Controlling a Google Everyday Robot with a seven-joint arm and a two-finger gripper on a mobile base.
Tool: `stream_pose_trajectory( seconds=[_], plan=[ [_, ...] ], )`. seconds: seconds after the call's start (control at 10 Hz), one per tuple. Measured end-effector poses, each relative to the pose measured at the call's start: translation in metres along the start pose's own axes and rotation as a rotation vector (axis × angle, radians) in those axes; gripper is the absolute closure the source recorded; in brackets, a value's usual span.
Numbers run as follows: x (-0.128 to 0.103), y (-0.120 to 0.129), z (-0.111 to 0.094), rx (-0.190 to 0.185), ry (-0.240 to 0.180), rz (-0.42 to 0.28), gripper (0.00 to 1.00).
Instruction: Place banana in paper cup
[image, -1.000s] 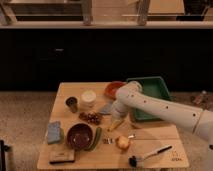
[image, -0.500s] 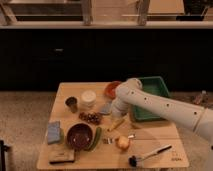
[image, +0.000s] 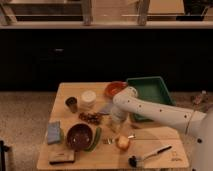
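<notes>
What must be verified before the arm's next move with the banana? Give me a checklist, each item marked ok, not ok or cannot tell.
1. Gripper position: low over the middle of the table, right at the banana: ok.
2. Hold on the banana: cannot tell; the gripper covers most of it.
3. Paper cup upright, at the table's back left: ok.
4. Paper cup's mouth free to take the banana: cannot tell.
5. Low straight path to the paper cup: not ok; the dark cluster lies between, so a lift first seems wise.
6. Small dark cup stands apart from the paper cup: ok.
</notes>
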Motion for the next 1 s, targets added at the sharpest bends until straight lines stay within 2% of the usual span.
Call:
stream_pose_trajectory(
  seconds=[0.1, 0.3, 0.6, 0.7, 1.0],
  plan=[
    [-0.001, 0.001, 0.001, -0.007, 0.002, -0.007, 0.20],
    [-0.002, -0.003, -0.005, 0.005, 0.022, -0.072, 0.20],
    [-0.002, -0.009, -0.018, 0.021, 0.037, -0.085, 0.20],
    [0.001, -0.010, -0.017, 0.017, 0.055, -0.057, 0.20],
    [0.004, -0.013, -0.009, 0.008, 0.107, 0.097, 0.20]
  ],
)
